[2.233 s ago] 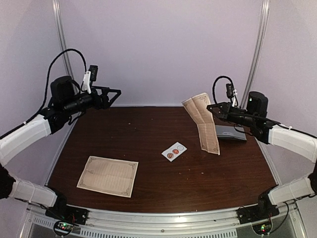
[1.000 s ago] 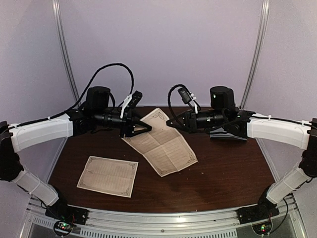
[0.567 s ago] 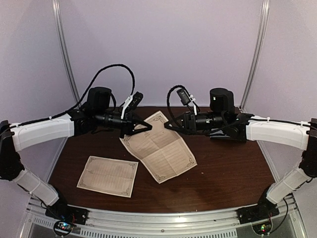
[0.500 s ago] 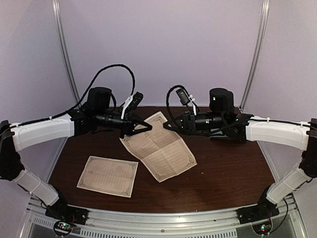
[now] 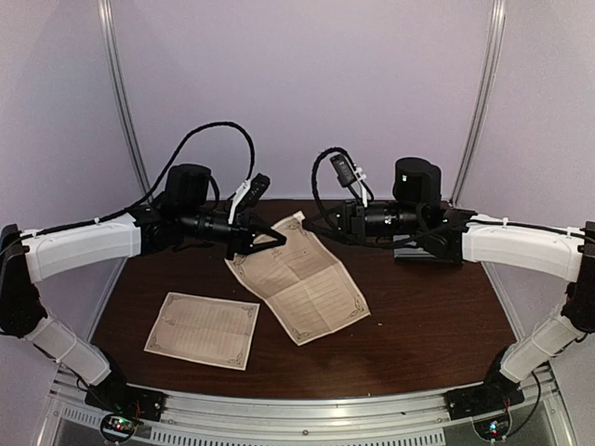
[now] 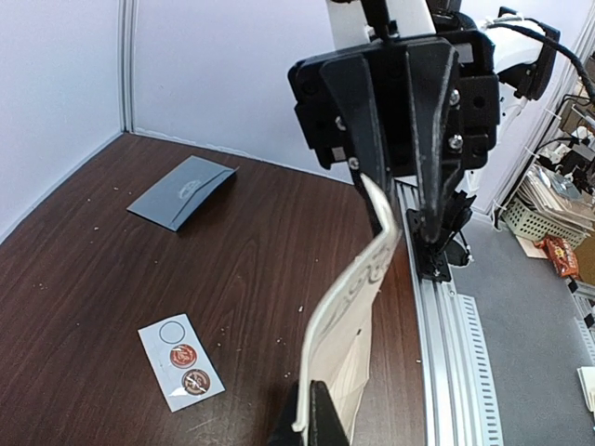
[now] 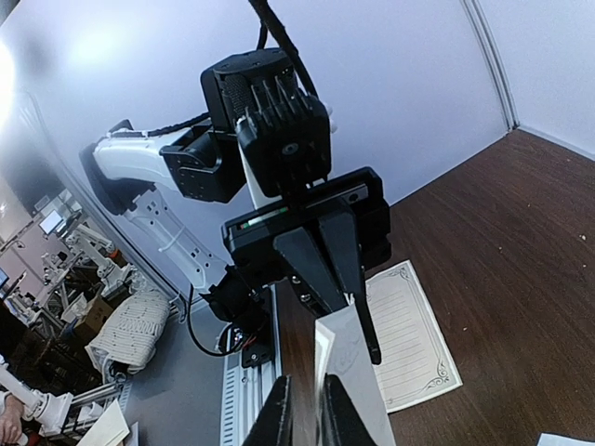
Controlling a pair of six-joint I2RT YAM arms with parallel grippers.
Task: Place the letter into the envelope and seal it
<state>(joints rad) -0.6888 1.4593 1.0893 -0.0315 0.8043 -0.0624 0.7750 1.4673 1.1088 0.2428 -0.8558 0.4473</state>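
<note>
The letter (image 5: pixel 302 283) has just changed hands. The left gripper (image 5: pixel 271 240), wide open a moment ago, has shut on the sheet's edge. The right gripper (image 6: pixel 404 218), which carried it in, has let its jaws part a little (the upper corner now sits loosely between them). We judge the hand-over all but done, which frees the right arm. The envelope (image 6: pixel 181 193) lies flat on the table, well behind the right fingers and far from the left ones. Nothing has been inserted yet.
</note>
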